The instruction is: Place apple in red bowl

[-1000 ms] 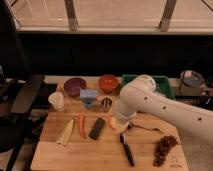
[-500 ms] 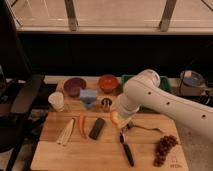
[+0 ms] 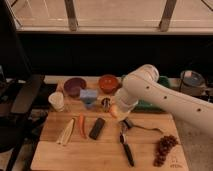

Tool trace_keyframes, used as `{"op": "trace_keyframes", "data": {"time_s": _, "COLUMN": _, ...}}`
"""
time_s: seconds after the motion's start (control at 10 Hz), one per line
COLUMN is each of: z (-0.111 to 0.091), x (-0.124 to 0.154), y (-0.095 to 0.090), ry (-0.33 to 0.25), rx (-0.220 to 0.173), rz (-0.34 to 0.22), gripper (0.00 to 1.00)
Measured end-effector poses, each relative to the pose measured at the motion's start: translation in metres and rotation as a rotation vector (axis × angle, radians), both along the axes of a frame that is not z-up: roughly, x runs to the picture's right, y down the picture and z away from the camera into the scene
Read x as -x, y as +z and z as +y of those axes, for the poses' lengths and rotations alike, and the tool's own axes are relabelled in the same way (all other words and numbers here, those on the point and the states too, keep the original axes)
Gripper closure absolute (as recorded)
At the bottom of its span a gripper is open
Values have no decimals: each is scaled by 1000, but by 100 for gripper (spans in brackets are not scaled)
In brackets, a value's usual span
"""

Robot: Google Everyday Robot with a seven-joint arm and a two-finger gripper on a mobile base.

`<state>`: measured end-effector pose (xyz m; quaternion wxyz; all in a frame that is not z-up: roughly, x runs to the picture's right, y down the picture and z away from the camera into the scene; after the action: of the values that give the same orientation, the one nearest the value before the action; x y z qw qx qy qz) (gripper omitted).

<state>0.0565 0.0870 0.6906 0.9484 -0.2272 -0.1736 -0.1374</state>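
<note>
The apple, small and yellow-orange, sits at the tip of my gripper, which is shut on it and holds it well above the wooden board. The white arm comes in from the right and bends down over the board's back middle. The red bowl stands at the back of the table, a short way behind and slightly left of the apple. The bowl looks empty from here.
A dark purple bowl stands left of the red bowl, with a blue block and white cup in front. A carrot, black bar, black-handled tool and grapes lie on the board. A green tray sits behind the arm.
My gripper has risen further above the board with the apple and moved back toward the red bowl. The arm's elbow has swung up and back.
</note>
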Motion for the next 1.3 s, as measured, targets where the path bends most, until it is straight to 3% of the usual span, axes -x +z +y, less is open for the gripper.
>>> {"op": "trace_keyframes", "data": {"time_s": 0.5, "z": -107, "x": 9, "y": 65, "ry": 24, "rx": -93, "rz": 19, "gripper": 100}}
{"op": "trace_keyframes", "data": {"time_s": 0.7, "z": -135, "x": 16, "y": 81, "ry": 32, "rx": -113, "rz": 19, "gripper": 100}}
{"op": "trace_keyframes", "data": {"time_s": 0.8, "z": -143, "x": 16, "y": 86, "ry": 33, "rx": -120, "rz": 24, "gripper": 100}}
{"op": "trace_keyframes", "data": {"time_s": 1.3, "z": -143, "x": 16, "y": 87, "ry": 39, "rx": -122, "rz": 22, "gripper": 100}}
